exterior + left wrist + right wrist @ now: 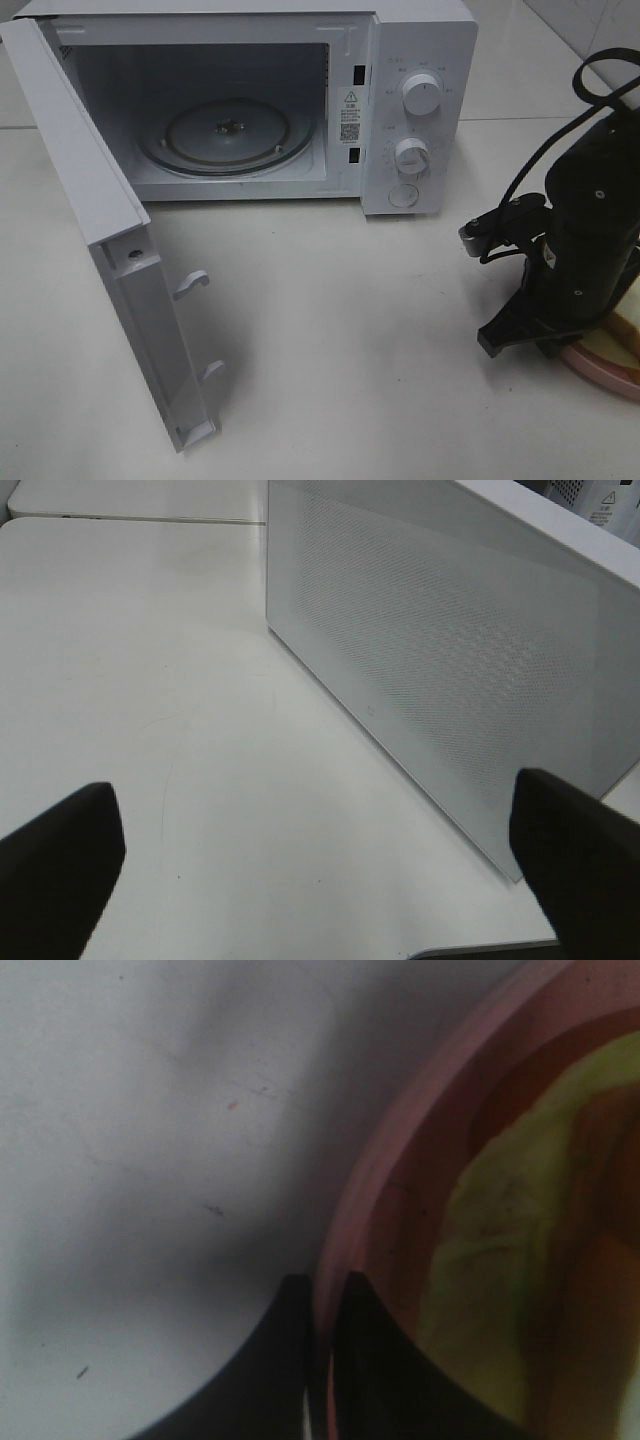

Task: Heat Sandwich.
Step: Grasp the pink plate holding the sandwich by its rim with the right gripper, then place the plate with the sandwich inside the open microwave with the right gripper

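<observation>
Right claw (320,1295) astride pink plate (400,1140), sandwich (500,1260) beside

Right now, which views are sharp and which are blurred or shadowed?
Exterior high: sharp, evenly lit, soft shadow beside the microwave door. Left wrist: clear, door mesh crisp. Right wrist: dim and blurred, plate and sandwich smeared, shadow across the table.

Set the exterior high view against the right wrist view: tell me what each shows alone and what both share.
Only the exterior high view shows the microwave, its door open, the glass turntable inside and the two knobs. Only the right wrist view shows close up the right gripper closed on the rim of the pink plate. Both show that gripper, the plate, the sandwich on it and the white table.
</observation>
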Controlling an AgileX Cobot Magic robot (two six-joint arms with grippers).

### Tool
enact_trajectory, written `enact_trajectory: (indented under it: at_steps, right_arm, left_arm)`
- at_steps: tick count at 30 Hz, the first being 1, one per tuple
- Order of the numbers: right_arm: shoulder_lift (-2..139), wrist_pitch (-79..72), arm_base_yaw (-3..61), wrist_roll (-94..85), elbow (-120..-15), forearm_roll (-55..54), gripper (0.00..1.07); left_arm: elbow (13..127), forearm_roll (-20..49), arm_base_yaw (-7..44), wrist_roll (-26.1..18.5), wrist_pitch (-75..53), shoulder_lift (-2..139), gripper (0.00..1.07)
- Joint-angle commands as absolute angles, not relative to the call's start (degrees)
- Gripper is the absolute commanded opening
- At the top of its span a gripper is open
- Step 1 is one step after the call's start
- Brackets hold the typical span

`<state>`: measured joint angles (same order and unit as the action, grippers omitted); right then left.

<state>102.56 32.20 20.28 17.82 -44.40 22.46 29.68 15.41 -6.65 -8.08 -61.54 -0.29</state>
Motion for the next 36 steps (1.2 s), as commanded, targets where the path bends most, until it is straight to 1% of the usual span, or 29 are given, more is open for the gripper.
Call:
enact_trajectory:
  at_steps: [1, 7, 9, 18, 28, 36]
  right_arm:
    - [102.7, 33.5, 20.4, 18.9, -44.4, 22.7, 0.0]
    - [102.2, 35.4, 20.5, 21.1, -44.4, 25.4, 0.0]
    - [101.0, 36.4, 21.7, 23.3, -44.4, 28.0, 0.0]
    - [99.4, 40.1, 22.3, 26.4, -44.4, 30.7, 0.0]
    - [95.8, 46.7, 26.2, 28.3, -44.4, 34.1, 0.0]
    - [92.8, 50.4, 28.4, 28.2, -44.4, 34.2, 0.0]
  left_arm:
    - [29.5, 15.5, -6.7, -8.0, -61.4, -1.2, 0.98]
    - [29.5, 15.5, -6.7, -8.0, -61.4, -1.2, 0.98]
    - [29.5, 15.5, -6.7, -8.0, -61.4, -1.2, 0.98]
    - [29.5, 15.5, -6.7, -8.0, -61.4, -1.2, 0.98]
    - [29.5, 15.5, -6.7, -8.0, -61.4, -1.2, 0.98]
    - [29.5, 15.5, -6.7, -8.0, -61.4, -1.2, 0.98]
